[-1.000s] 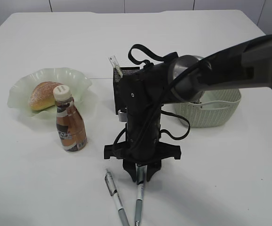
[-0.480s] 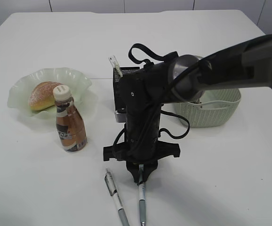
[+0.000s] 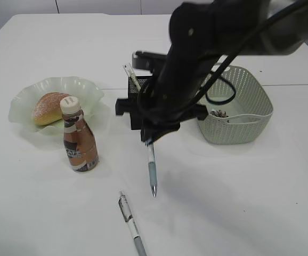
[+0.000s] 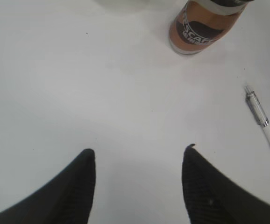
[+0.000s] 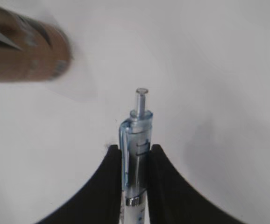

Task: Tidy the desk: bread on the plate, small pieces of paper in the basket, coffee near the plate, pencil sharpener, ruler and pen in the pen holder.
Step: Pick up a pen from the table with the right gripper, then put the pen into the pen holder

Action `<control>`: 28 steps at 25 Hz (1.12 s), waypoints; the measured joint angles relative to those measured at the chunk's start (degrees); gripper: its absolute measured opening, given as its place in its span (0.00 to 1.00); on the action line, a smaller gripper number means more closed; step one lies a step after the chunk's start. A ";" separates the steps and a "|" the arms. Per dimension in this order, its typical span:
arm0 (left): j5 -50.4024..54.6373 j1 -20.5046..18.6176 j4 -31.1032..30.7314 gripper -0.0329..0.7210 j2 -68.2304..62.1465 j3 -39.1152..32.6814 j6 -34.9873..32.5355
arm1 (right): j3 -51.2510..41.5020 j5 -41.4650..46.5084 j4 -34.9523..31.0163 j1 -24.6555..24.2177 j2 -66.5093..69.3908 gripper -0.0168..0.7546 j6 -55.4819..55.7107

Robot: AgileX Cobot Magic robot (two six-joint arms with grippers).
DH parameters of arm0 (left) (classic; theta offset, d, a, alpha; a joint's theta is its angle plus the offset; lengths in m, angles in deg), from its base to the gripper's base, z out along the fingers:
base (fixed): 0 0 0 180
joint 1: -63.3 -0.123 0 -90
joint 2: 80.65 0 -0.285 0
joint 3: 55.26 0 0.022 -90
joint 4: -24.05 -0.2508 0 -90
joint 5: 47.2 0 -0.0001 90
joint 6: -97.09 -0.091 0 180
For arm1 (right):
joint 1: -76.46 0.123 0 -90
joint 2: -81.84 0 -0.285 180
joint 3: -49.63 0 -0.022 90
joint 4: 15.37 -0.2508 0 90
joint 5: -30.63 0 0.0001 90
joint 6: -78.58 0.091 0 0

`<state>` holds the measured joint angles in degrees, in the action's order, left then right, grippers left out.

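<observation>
In black hand (image 5: 136,163), slim translucent, seemingly plastic pen (image 5: 137,158).

The left claw (image 4: 137,186) hangs with its jaws spread over the bare white tabletop (image 4: 79,84), gripping nothing. A coffee bottle (image 4: 205,25) (only its base shows) stands ahead; a pen (image 4: 265,128) lies right.

Plain white table (image 3: 53,37), pale wall panels (image 3: 98,5) behind
</observation>
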<state>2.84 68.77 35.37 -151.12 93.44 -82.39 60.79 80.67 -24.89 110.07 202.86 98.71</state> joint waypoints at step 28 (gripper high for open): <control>-0.10 0.00 1.85 0.62 0.00 0.00 0.00 | 6.97 -11.20 -80.97 -21.04 7.11 0.13 -103.94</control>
<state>2.74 68.77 37.23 -151.12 93.44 -82.39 67.77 69.47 -105.86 89.03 209.97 -5.22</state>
